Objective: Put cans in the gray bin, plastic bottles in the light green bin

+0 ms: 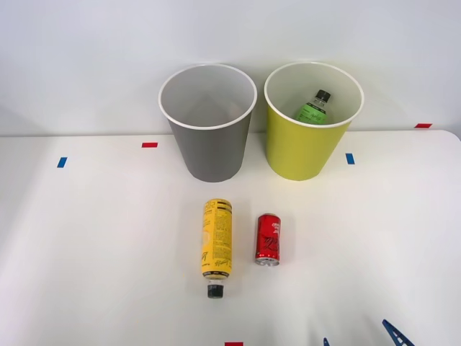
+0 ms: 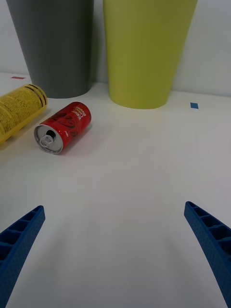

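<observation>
A red can [image 1: 268,239] [image 2: 63,126] lies on its side on the white table, its opened top toward the front edge. Left of it lies a yellow-labelled plastic bottle [image 1: 216,245] [image 2: 19,111], black cap toward me. Behind them stand the gray bin [image 1: 209,148] [image 2: 53,45] and, to its right, the light green bin [image 1: 299,148] [image 2: 144,48]. A green-labelled bottle [image 1: 315,108] with a black cap rests inside the light green bin. My right gripper [image 1: 356,333] [image 2: 113,207] is open and holds nothing, low over the table near the front edge, to the right of and nearer than the can.
Blue tape marks [image 1: 62,162] [image 1: 350,158] and red tape marks [image 1: 150,145] [image 1: 423,125] dot the table [image 1: 108,274]. A pale wall rises right behind the bins. Open table surface lies between my gripper and the can.
</observation>
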Action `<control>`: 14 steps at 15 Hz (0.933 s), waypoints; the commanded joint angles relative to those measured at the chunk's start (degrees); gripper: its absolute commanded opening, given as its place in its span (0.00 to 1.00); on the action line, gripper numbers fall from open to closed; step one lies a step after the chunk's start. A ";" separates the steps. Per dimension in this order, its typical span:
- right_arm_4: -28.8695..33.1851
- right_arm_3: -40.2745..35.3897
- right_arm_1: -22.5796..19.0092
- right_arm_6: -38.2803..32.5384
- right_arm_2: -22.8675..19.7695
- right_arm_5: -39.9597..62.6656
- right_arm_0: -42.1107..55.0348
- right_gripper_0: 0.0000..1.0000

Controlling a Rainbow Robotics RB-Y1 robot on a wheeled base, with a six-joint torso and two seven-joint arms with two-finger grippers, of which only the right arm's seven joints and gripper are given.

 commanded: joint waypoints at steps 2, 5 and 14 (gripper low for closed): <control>-0.01 0.00 0.00 0.00 0.00 0.01 0.00 1.00; -0.01 0.00 0.00 0.00 0.00 0.01 0.00 1.00; -0.01 0.00 0.00 0.00 0.00 0.01 0.00 1.00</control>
